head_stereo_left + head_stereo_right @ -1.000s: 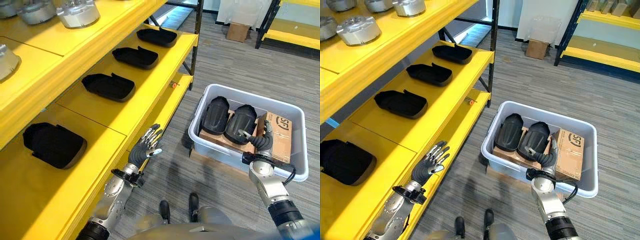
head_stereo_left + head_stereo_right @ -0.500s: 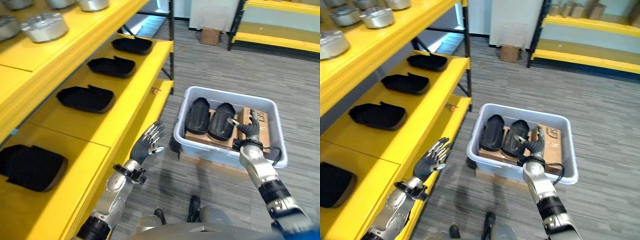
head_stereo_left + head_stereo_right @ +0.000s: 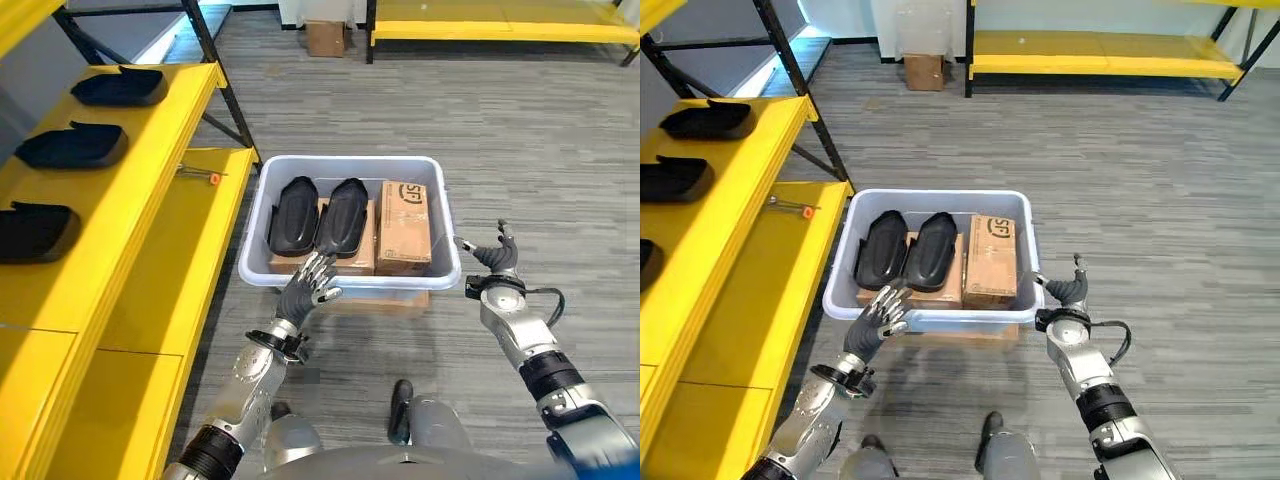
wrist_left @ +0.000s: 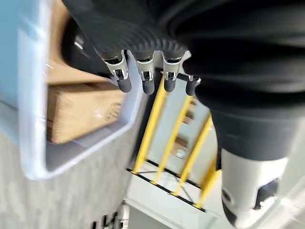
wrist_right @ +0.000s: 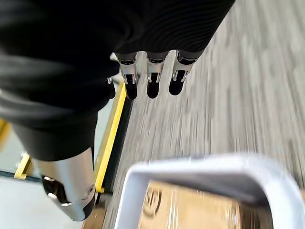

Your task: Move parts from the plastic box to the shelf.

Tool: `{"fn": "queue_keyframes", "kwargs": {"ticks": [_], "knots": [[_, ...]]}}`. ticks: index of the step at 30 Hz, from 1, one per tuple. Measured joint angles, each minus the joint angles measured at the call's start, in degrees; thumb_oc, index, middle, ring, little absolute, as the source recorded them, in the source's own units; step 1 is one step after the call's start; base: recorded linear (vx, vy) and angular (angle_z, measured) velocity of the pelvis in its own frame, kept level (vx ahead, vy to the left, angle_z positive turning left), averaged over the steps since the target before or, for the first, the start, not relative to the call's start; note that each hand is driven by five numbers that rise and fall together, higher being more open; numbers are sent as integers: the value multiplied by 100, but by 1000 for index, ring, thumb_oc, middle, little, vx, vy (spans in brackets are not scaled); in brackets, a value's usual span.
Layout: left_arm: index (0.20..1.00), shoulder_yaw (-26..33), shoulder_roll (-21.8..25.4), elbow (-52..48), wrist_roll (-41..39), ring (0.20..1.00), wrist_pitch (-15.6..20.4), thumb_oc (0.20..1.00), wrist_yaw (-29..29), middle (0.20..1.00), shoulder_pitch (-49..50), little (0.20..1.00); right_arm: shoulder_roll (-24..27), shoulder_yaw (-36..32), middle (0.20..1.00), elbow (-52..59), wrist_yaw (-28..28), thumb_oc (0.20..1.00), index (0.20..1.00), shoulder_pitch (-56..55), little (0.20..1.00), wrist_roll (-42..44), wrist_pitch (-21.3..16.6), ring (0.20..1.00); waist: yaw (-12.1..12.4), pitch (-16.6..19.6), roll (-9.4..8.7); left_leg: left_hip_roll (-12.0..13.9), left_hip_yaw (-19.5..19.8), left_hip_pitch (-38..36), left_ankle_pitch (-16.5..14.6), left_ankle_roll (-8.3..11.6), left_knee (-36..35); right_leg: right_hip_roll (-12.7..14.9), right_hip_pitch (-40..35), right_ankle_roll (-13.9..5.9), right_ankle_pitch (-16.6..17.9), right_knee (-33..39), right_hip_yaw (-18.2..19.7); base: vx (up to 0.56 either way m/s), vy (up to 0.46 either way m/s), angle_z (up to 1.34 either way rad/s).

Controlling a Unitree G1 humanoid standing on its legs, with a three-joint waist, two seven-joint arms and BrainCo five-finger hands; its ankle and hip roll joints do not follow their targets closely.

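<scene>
A grey plank floor (image 3: 1160, 190) carries the grey plastic box (image 3: 933, 320) at centre frame and a cardboard box (image 3: 923, 70) at the top, while black parts (image 3: 707, 120) lie on the yellow shelf (image 3: 735, 215) at left.

A grey plastic box (image 3: 1032, 262) on the floor holds two black moulded parts (image 3: 907, 250) and a brown cardboard carton (image 3: 991, 260). Open-fingered left hand (image 3: 876, 322) and right hand (image 3: 1068, 292) flank its near corners.
</scene>
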State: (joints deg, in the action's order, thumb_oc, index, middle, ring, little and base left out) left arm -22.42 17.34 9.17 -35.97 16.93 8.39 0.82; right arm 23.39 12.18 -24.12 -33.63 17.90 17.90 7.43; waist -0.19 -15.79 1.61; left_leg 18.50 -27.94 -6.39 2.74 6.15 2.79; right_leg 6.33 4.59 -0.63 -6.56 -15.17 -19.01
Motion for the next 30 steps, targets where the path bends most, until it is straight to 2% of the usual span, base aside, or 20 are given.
{"fn": "queue_keyframes", "kwargs": {"ticks": [3,6,11,14,18,24,26,30], "knots": [[1000,-76,120,0,89,1000,-36,1000,0,1000,-1,1000,10,-25,1000,-23,105,1000,1000,290,1000,-9,-4,1000,29,19,51,-73,16,-30,-83,-30,13,108,89,6,-128,-177,18,108,-16,2],[1000,-177,207,0,84,1000,-124,1000,-8,1000,-22,1000,12,-16,1000,-222,210,1000,1000,810,1000,-30,-17,1000,137,4,98,-274,17,5,-146,34,39,381,280,-106,-265,-542,88,94,43,4],[1000,-288,231,1,69,1000,-159,1000,-146,1000,-22,1000,5,68,1000,-141,374,1000,1000,1126,1000,-158,-51,1000,221,-25,164,-461,31,149,-144,40,33,566,409,-168,-187,-575,113,41,82,3],[1000,-358,231,1,49,1000,-158,1000,-259,1000,-45,1000,5,123,1000,298,424,1000,1000,1171,1000,-366,-166,1000,240,-133,264,-554,34,170,-164,7,28,645,400,-222,-121,-538,128,28,105,-1],[1000,-370,238,-4,47,1000,-146,1000,-435,1000,-262,1000,-37,215,1000,733,427,1000,1000,1333,1000,-601,-244,1000,246,-432,321,-626,78,272,-179,-5,42,733,463,-257,-72,-516,120,10,93,7],[1000,-478,268,-9,-86,1000,-151,1000,-537,1000,-494,1000,-125,277,1000,777,438,1000,1000,1675,1000,-618,-144,1000,315,-826,331,-724,193,606,-187,-25,185,866,670,-293,79,-500,91,-18,43,8],[1000,-529,347,-10,-117,1000,-155,1000,-606,1000,-582,1000,-183,282,1000,552,449,1000,1000,1847,1000,-484,1,1000,324,-938,332,-749,229,753,-198,-44,262,919,771,-308,118,-493,83,-63,27,7],[1000,-594,407,-75,-171,1000,-201,1000,-648,1000,-975,1000,-242,213,1000,-486,424,1000,1000,2274,1000,-220,61,1000,438,-1354,361,-768,342,1086,-235,-108,513,995,958,-293,219,-534,56,-87,42,9]]}}
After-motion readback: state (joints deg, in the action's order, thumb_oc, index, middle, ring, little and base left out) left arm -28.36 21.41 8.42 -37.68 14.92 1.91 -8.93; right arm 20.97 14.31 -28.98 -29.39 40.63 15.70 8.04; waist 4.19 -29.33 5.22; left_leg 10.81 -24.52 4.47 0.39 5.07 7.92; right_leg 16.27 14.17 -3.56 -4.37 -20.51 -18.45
